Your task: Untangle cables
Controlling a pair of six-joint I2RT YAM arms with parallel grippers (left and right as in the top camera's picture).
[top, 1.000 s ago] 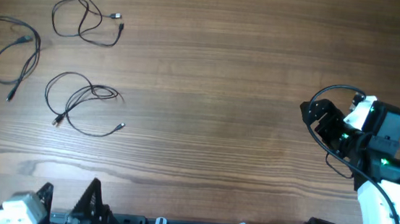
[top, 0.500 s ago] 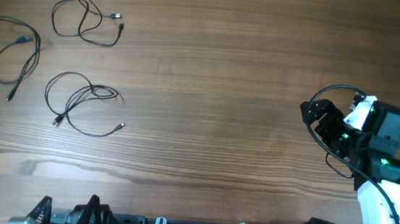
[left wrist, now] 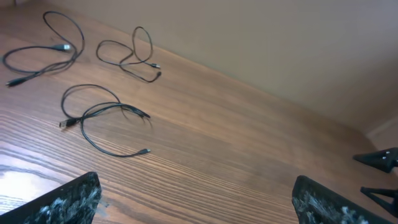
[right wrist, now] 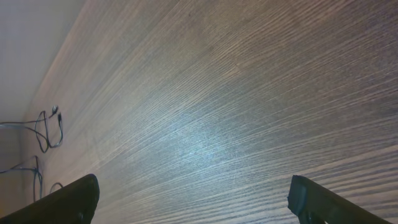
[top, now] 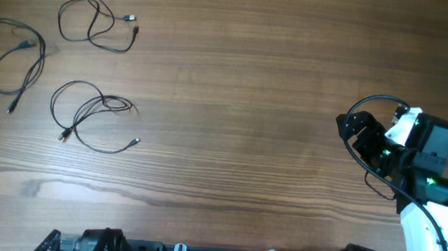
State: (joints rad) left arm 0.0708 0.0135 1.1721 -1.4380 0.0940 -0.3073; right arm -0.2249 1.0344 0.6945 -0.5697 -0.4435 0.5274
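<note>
Three cables [top: 102,102]: separate loose loops, far left on table [top: 244,87]. Left gripper [left wrist: 196,190], right gripper [right wrist: 193,186]: fingers spread wide, empty.

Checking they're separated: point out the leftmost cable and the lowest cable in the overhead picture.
leftmost cable [top: 26,44], overhead view, on its upper plug end
lowest cable [top: 64,135], overhead view, on its left plug end

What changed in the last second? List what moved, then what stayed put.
The left gripper, open and empty, drew back toward the bottom edge of the overhead view and is almost out of it. Nothing was grasped or released. The three cables lie as before in separate loops. The right gripper stayed open and still.
</note>
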